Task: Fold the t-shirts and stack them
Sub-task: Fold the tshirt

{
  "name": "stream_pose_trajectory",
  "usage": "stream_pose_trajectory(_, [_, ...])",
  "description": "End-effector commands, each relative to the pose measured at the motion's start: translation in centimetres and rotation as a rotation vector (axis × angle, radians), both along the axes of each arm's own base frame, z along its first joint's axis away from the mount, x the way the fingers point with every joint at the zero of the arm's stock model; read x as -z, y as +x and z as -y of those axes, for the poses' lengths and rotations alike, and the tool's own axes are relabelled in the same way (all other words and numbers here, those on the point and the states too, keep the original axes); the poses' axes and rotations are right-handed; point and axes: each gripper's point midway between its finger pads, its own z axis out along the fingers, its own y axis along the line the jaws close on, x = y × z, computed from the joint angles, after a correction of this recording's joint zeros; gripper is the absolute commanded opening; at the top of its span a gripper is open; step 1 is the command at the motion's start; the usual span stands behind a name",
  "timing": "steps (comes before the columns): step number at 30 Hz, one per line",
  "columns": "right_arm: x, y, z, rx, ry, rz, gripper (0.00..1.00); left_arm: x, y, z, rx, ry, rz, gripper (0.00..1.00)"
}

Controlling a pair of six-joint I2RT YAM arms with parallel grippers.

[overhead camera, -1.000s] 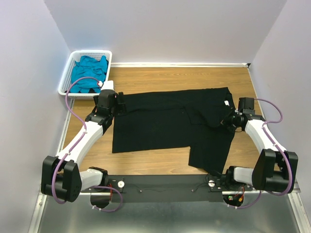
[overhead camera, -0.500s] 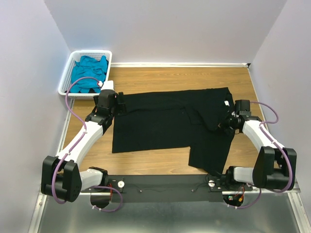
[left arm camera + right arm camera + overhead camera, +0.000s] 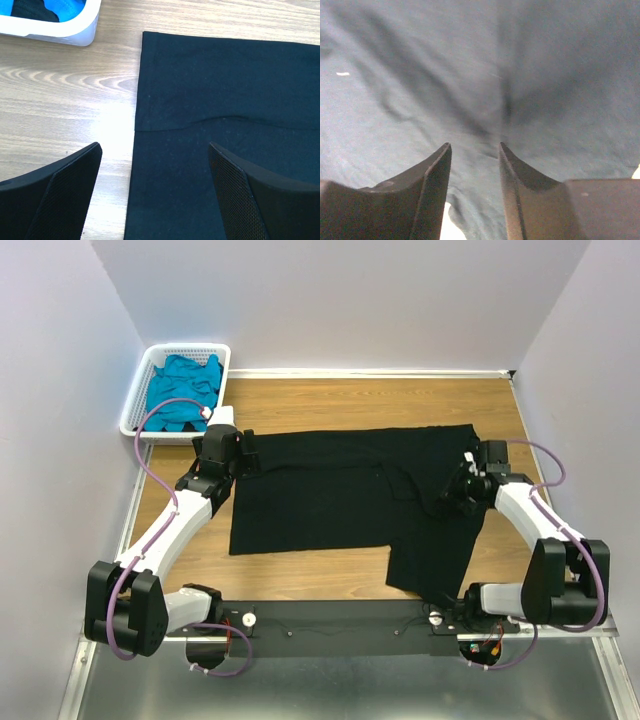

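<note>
Lying flat on worktop (image 3: 350, 400): black tee (image 3: 330, 490), far side folded over.
Teal tee (image 3: 185, 385) bunched in far-left basket (image 3: 190, 347). Left tool (image 3: 155, 147) spread at black tee's left edge; right tool (image 3: 475, 145) parted over cloth.

Wooden table (image 3: 350, 400), black t-shirt (image 3: 320, 495), white basket (image 3: 190, 347)

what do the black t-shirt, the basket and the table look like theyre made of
Black t-shirt: soft cloth, matte; it lies limp with creases and a stitched hem. Basket: probably moulded plastic, white and slightly glossy, with slotted walls. Table: wood or wood-look laminate, smooth with a slight sheen; grain lines show, but which of the two is unclear.
</note>
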Motion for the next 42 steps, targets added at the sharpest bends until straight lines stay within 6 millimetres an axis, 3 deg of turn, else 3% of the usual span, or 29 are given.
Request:
stream_pose_trajectory(1, [-4.9, 3.7, -1.9, -0.167, -0.101, 0.181, 0.52, -1.2, 0.6, 0.3, 0.014, -0.012, 0.039, 0.94])
stream_pose_trajectory(6, [-5.7, 5.1, -5.8, -0.367, -0.220, 0.226, 0.51, -1.0, 0.6, 0.2, 0.010, -0.007, 0.033, 0.94])
stream_pose_trajectory(13, [-2.4, 5.7, -9.7, -0.529, -0.342, 0.154, 0.41, -0.8, 0.6, 0.0, 0.003, -0.001, 0.027, 0.94])
stream_pose_trajectory(17, [-1.0, 6.2, -10.9, -0.560, -0.378, 0.135, 0.38, -0.7, 0.7, 0.0, 0.003, 0.000, 0.025, 0.94])
stream_pose_trajectory(22, [0.4, 6.8, -11.6, -0.579, -0.409, 0.113, 0.38, -0.7, 0.6, 0.0, 0.005, 0.000, 0.025, 0.94])
stream_pose_trajectory(28, [1.7, 7.0, -10.6, -0.555, -0.474, 0.079, 0.37, -0.8, 0.6, 0.0, 0.005, 0.001, 0.027, 0.94])
stream_pose_trajectory(33, [2.5, 6.7, -10.9, -0.564, -0.468, 0.061, 0.32, -0.8, 0.6, 0.0, 0.005, 0.001, 0.028, 0.94])
stream_pose_trajectory(38, [2.1, 6.6, -11.6, -0.575, -0.435, 0.072, 0.08, -0.8, 0.6, 0.1, 0.008, -0.001, 0.028, 0.94])
stream_pose_trajectory(42, [1.2, 6.7, -12.4, -0.575, -0.396, 0.096, 0.01, -0.8, 0.6, 0.1, 0.009, -0.001, 0.028, 0.94])
